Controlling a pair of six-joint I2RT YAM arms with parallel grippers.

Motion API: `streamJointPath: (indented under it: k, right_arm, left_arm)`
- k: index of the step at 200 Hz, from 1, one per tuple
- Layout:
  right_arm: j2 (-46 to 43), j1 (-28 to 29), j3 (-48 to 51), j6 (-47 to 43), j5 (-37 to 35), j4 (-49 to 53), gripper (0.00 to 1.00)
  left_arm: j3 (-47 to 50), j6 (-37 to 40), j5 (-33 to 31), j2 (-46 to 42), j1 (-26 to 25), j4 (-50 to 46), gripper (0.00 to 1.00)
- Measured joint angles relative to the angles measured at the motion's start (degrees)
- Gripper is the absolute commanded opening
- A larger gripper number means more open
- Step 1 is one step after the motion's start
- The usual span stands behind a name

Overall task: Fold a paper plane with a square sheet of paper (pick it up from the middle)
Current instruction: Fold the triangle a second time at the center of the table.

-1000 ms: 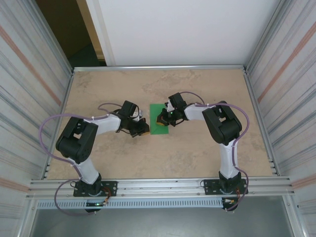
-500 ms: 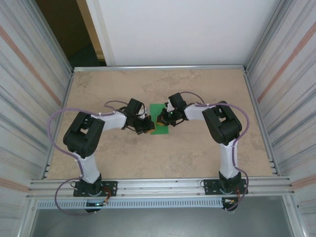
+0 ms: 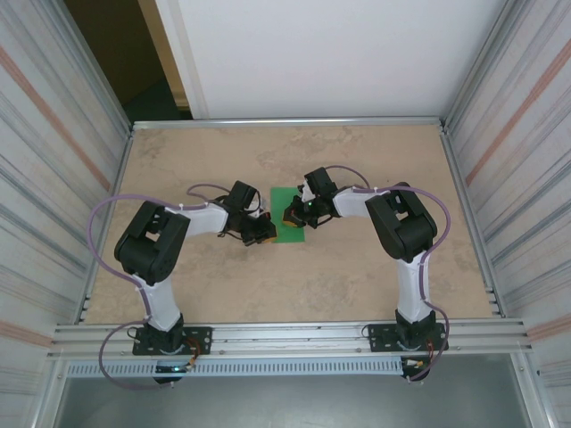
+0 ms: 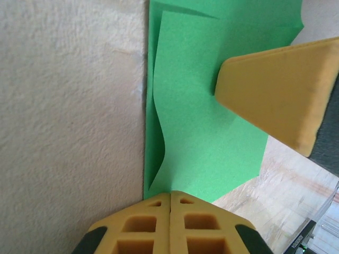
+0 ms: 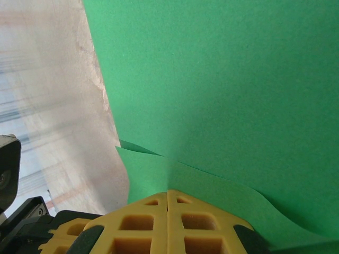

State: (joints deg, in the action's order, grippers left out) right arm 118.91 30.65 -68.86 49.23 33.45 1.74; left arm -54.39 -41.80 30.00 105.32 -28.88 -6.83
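The square sheet of paper lies on the table's middle, bright green, folded over with one layer on top of another. In the left wrist view its upper layer bows up along the left fold. My right gripper is shut, its yellow tips pressed down on the paper's upper layer, as the right wrist view shows at the gripper. My left gripper is shut too, its tip touching the paper's near left corner. The right gripper's fingers rest on the sheet across from it.
The beige tabletop is fenced by ribbed metal walls left and right and a white panel at the back. A metal rail with both arm bases runs along the near edge.
My left gripper has shifted slightly right at the paper's left edge. The right gripper has stayed pressed on the sheet.
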Motion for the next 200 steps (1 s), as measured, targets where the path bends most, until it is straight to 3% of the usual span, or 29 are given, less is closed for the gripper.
streamJointPath:
  k: [107, 146, 200]
  right_arm:
    - [-3.7, 0.9, -3.4, -12.3, -4.4, 12.9, 0.03]
    - [-3.7, 4.7, -3.4, -13.5, -4.8, 14.4, 0.02]
    - [-2.6, 4.6, -5.2, -13.8, -4.8, 14.9, 0.02]
  left_arm:
    - [1.7, 0.0, 0.0, -0.5, 0.0, 2.7, 0.00]
    - [1.9, 0.0, 0.0, -0.6, 0.0, 2.9, 0.00]
    - [2.0, 0.0, 0.1, -0.6, 0.0, 3.2, 0.00]
